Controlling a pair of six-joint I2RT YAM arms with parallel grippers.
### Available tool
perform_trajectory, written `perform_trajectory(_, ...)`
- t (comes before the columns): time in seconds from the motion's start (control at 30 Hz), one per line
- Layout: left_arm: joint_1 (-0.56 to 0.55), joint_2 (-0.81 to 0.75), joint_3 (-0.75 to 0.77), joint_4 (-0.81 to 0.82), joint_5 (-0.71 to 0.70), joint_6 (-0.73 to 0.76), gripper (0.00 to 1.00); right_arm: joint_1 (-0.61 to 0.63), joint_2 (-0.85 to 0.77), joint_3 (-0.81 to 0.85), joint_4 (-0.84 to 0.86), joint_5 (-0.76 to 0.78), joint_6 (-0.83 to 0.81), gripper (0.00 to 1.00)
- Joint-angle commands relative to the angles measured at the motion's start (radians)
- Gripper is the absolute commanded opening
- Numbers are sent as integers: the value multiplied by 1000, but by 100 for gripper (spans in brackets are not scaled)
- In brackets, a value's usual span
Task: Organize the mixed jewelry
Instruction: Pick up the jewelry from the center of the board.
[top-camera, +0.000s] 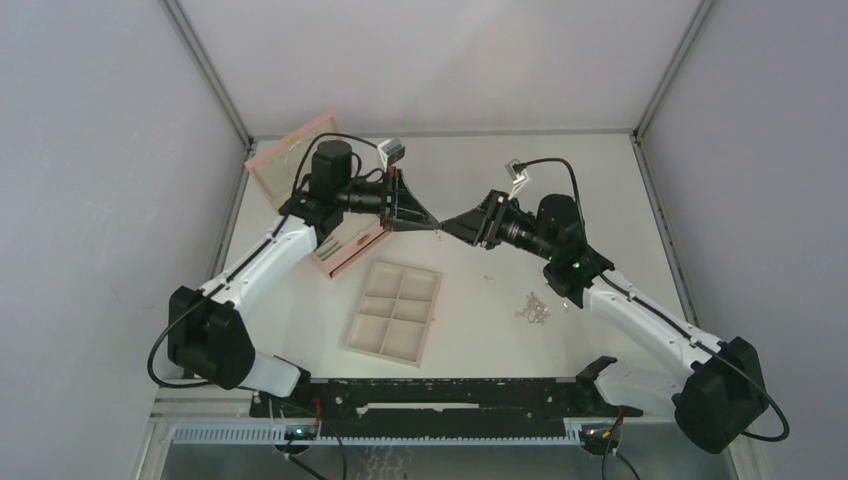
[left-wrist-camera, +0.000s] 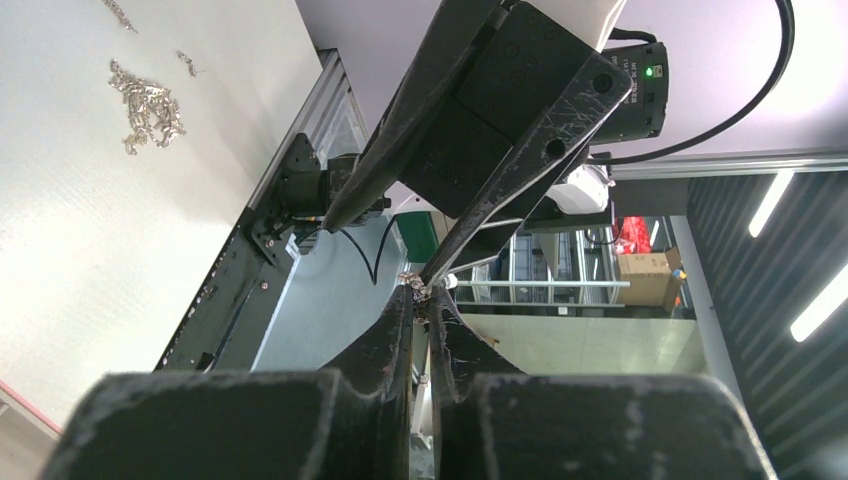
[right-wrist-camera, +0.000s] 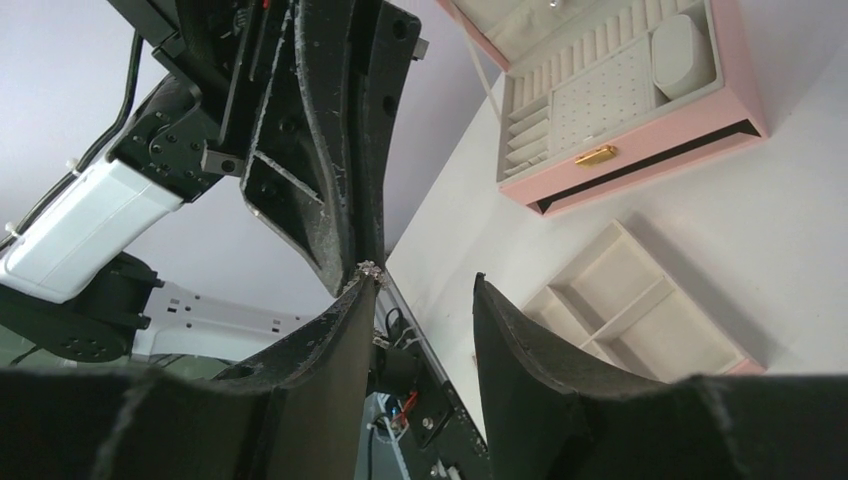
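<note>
White table (top-camera: 600, 180), open pink jewelry box (top-camera: 350, 247) at ten o'clock, beige six-compartment tray (top-camera: 395, 311) at six o'clock, small heap of silver jewelry (top-camera: 532, 308) at four o'clock.

Tray (top-camera: 380, 306) before box (top-camera: 352, 251), on table (top-camera: 480, 180); jewelry pile (top-camera: 531, 308) right of tray.

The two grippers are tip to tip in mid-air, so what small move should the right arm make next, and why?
Probably nudge the right gripper sideways: the tiny silver piece, pinched by the shut left gripper, sits against one right finger, not between its open jaws.
</note>
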Motion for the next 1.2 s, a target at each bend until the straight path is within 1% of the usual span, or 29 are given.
perform_trajectory(0.0, -4, -41, -7, 26, 31, 4, 0, -4, 15, 42, 50, 26, -18, 50)
perform_trajectory(0.3, -4, -47, -12, 26, 33, 4, 0, -17, 17, 54, 40, 72, -45, 50)
perform_trajectory(0.43, -4, -46, -13, 26, 31, 4, 0, -28, 19, 53, 60, 59, -22, 51)
perform_trajectory(0.6, -4, -42, -11, 26, 30, 15, 0, -44, -7, 52, 9, 55, 8, 51)
perform_trajectory(0.7, -4, -41, -3, 26, 36, 79, 0, -63, -29, 50, -18, 38, 45, 51)
perform_trajectory(0.83, -5, -59, -5, 30, 53, 233, 0, -84, -55, 27, -8, -6, 114, 49)
perform_trajectory(0.9, -5, -64, -6, 56, 66, 275, 0, -104, -68, -11, 52, -53, 186, 48)
perform_trajectory(0.97, -5, -65, 0, 103, 85, 279, 0, -135, -76, -70, 189, -131, 293, 47)
perform_trajectory(1.03, -5, -59, 13, 110, 117, 279, 0, -154, -69, -119, 326, -193, 355, 47)
perform_trajectory(1.17, -5, -31, 47, 110, 179, 246, 0, -138, -54, -139, 412, -259, 355, 48)
